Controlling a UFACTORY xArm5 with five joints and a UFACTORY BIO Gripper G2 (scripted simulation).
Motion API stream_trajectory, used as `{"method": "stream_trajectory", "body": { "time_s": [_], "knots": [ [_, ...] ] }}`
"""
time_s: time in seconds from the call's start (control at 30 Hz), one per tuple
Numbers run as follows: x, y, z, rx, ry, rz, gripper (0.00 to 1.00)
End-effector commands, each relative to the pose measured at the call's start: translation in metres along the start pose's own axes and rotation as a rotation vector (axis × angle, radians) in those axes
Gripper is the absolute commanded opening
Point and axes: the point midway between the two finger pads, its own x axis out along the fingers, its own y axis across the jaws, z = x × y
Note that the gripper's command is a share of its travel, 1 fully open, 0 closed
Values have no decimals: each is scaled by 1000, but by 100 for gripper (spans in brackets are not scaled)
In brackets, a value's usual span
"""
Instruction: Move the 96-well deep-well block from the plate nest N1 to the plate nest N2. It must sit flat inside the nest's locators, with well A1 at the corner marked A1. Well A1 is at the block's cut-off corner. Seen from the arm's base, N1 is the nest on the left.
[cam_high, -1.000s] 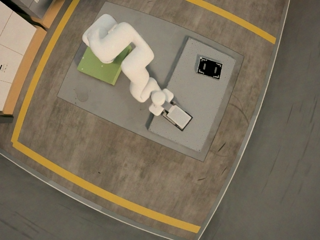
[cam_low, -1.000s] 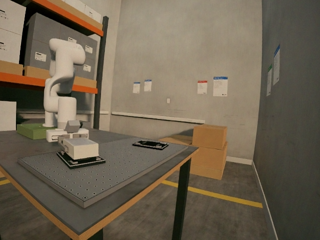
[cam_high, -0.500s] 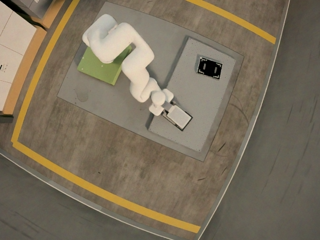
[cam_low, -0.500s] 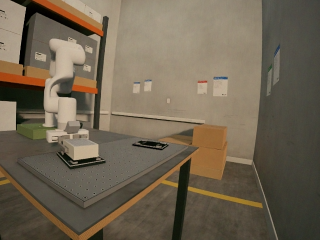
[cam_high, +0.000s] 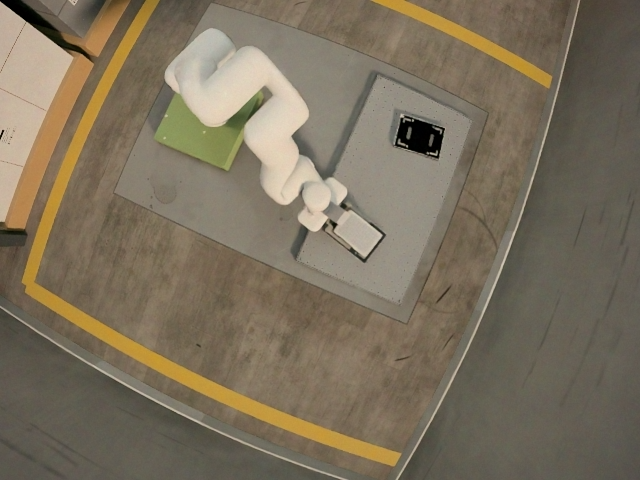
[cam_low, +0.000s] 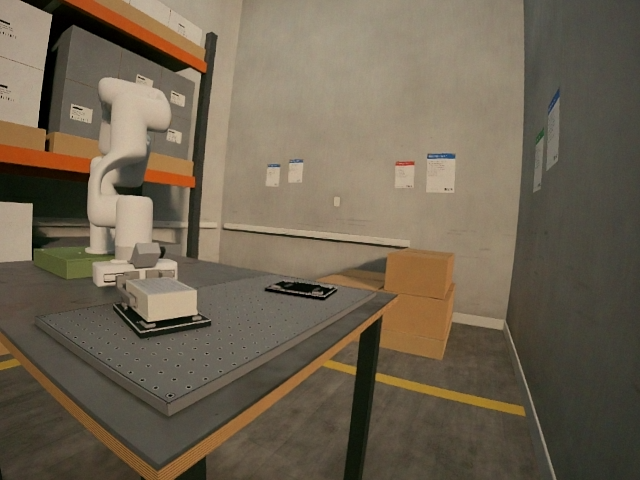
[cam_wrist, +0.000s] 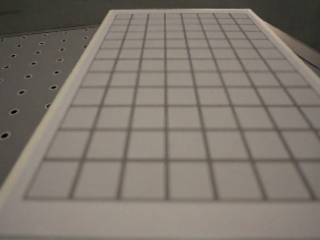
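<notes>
From left to right in the exterior view, the white, rounded, jointed arm (cam_high: 276, 121) (cam_low: 131, 129) is rising from on top of a green rectangular block (cam_high: 204, 135) (cam_low: 64, 264), bending at its upper joints and reaching down and forward. Its white gripper with grey fingers (cam_high: 341, 219) (cam_low: 148, 290) is clamping the off-white, rectangular deep-well block (cam_high: 360, 233) (cam_low: 168, 300) (cam_wrist: 167, 120) by its sides. The deep-well block is sitting over the black, flat, rectangular nest N2 (cam_high: 366, 258) (cam_low: 175, 327). Farther right, the matching black nest N1 (cam_high: 419, 137) (cam_low: 301, 289) is lying on the grey perforated plate (cam_high: 385, 175) (cam_low: 227, 330).

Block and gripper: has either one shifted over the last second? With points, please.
Nothing visibly changed. The block (cam_high: 360, 232) (cam_low: 170, 303) (cam_wrist: 182, 117) stays over N2 (cam_high: 365, 259) (cam_low: 175, 327), the gripper (cam_high: 338, 215) (cam_low: 147, 289) stays shut on it at its arm-side end, and N1 (cam_high: 419, 136) (cam_low: 300, 289) stays vacant. I see no new grasp or release.
</notes>
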Motion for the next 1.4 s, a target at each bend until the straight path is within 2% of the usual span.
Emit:
{"method": "stream_trajectory", "body": {
  "time_s": [0.0,1.37],
  "knots": [
    [1,0,1,-13,-3,0,0],
    [1,0,-5,-13,-3,0,0]
  ]
}}
